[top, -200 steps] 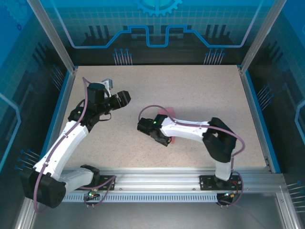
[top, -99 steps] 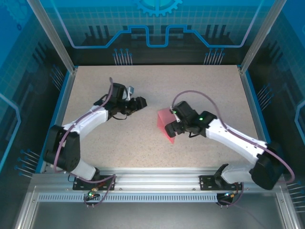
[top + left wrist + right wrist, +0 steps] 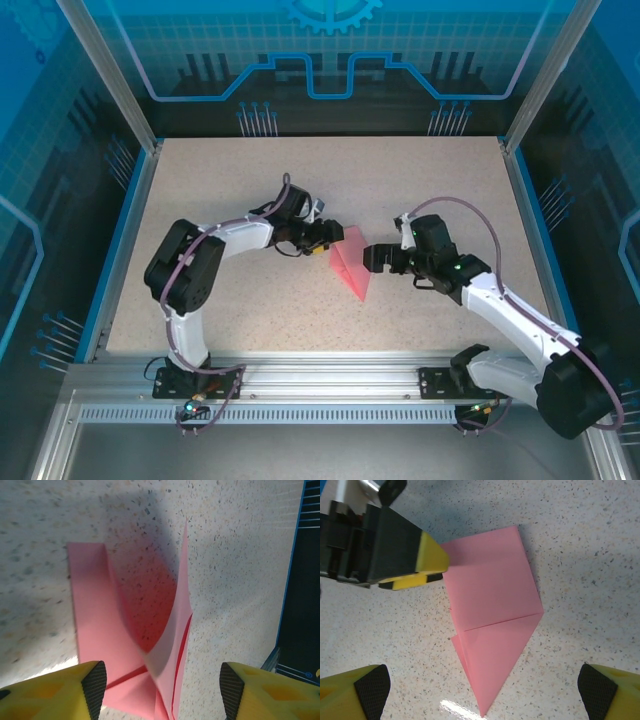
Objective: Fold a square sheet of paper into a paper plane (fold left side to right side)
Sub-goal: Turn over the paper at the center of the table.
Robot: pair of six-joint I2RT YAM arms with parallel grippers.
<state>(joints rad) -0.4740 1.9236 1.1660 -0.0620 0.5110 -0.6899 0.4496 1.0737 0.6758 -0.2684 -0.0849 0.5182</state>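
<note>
The salmon-pink sheet of paper [image 3: 350, 262] lies mid-table, folded into a kite shape with its sharp point [image 3: 362, 297] toward the near edge. My left gripper [image 3: 328, 238] is at its upper left corner. In the left wrist view the left gripper [image 3: 162, 692] is open, its pads [image 3: 93, 689] wide apart astride the paper [image 3: 105, 630], where one flap [image 3: 172, 625] stands up off the table. My right gripper [image 3: 372, 258] hovers just right of the sheet. It is open [image 3: 482, 695] above the flat paper [image 3: 492, 615], facing the left gripper [image 3: 436, 570].
The speckled tabletop [image 3: 420, 190] is bounded by blue side rails [image 3: 530, 220] and slanted aluminium posts [image 3: 110, 80]. The arm bases sit on a metal rail [image 3: 330, 375] at the near edge. Purple cables loop over both arms.
The right arm, which lay over the paper, has swung off to its right side. The left arm has reached rightward from the left of the table to the paper's upper left corner.
</note>
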